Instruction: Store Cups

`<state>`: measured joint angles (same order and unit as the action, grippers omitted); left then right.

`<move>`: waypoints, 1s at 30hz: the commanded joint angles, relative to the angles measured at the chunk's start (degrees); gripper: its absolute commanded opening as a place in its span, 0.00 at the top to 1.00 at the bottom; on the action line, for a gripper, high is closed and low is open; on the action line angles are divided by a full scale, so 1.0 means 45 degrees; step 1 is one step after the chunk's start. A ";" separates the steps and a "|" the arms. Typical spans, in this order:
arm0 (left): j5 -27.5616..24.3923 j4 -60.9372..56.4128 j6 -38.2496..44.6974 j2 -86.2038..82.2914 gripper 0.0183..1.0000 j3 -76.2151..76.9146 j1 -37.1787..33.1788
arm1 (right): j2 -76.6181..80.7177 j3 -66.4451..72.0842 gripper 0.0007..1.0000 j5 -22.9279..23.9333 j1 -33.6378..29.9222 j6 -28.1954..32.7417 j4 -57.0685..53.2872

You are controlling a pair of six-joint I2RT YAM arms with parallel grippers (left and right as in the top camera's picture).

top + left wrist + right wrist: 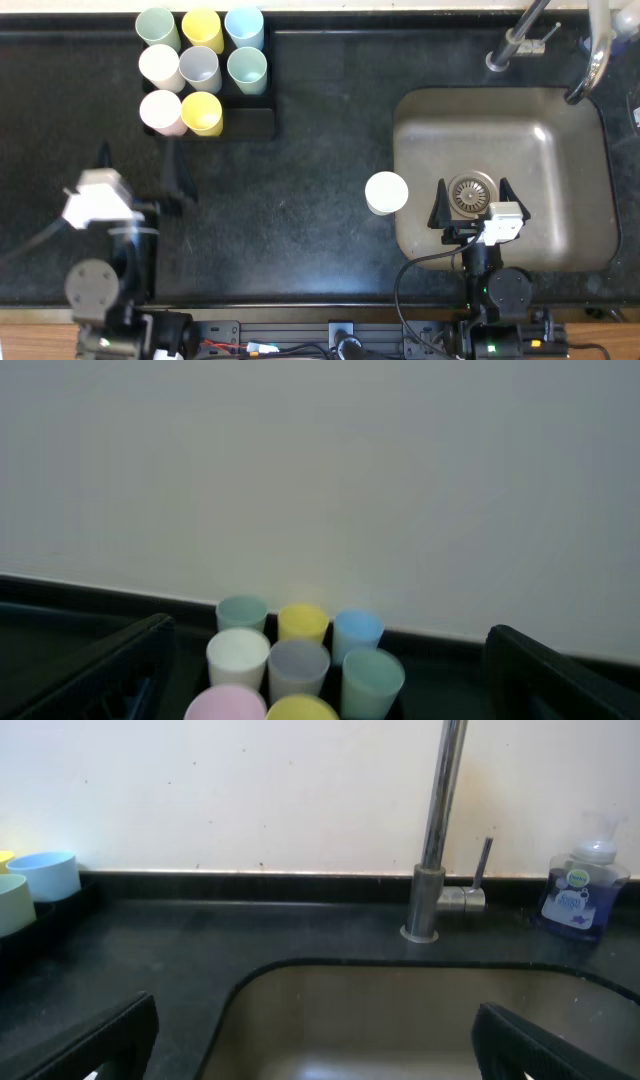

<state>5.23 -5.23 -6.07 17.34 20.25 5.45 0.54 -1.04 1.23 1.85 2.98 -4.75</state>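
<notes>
A black rack [250, 122] at the counter's back left holds several pastel cups [199, 67] upright; its front right slot is bare. One white cup [386, 193] stands alone on the counter, just left of the sink [400, 150]. My left gripper [140, 160] hovers in front of the rack, open and holding nothing. From the left wrist, the same gripper [328, 632] faces the cups [296, 663] a short way ahead. My right gripper [472, 190] hangs open over the sink near the drain, right of the white cup. The right wrist view shows that gripper [315, 1010] with nothing between its fingers.
A faucet [520, 35] rises behind the sink, and a soap bottle [585, 890] stands at its far right. A white wall runs along the back of the dark counter [320, 150]. Three rack cups [45, 875] show far off in the right wrist view.
</notes>
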 commanded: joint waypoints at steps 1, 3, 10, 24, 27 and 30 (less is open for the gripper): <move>-0.0821 -0.0068 0.1588 -0.2492 0.00 -0.2191 -0.0136 | -0.0053 0.0165 0.01 -0.0131 -0.0083 -0.0039 0.0063; -0.0835 -0.0063 0.1583 -0.3507 0.00 -0.3099 -0.0136 | -0.0053 0.0165 0.00 -0.0131 -0.0083 -0.0044 0.0063; -0.1486 0.0471 0.1593 -0.3818 0.00 -0.4405 -0.0039 | -0.0053 0.0165 0.00 -0.0131 -0.0083 -0.0044 0.0063; -0.1443 0.2229 0.1588 -0.3779 0.00 -0.4401 -0.0044 | -0.0053 0.0165 0.00 -0.0131 -0.0083 -0.0044 0.0063; -0.1443 0.2229 0.1588 -0.3779 0.00 -0.4401 -0.0044 | -0.0053 0.0165 0.00 -0.0131 -0.0083 -0.0044 0.0063; -0.1443 0.2225 0.1588 -0.3779 0.00 -0.4401 -0.0044 | -0.0053 0.0165 0.00 -0.0131 -0.0083 -0.0044 0.0063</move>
<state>-0.47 4.56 0.21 0.75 0.51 5.26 0.54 -1.04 1.26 1.85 2.96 -4.75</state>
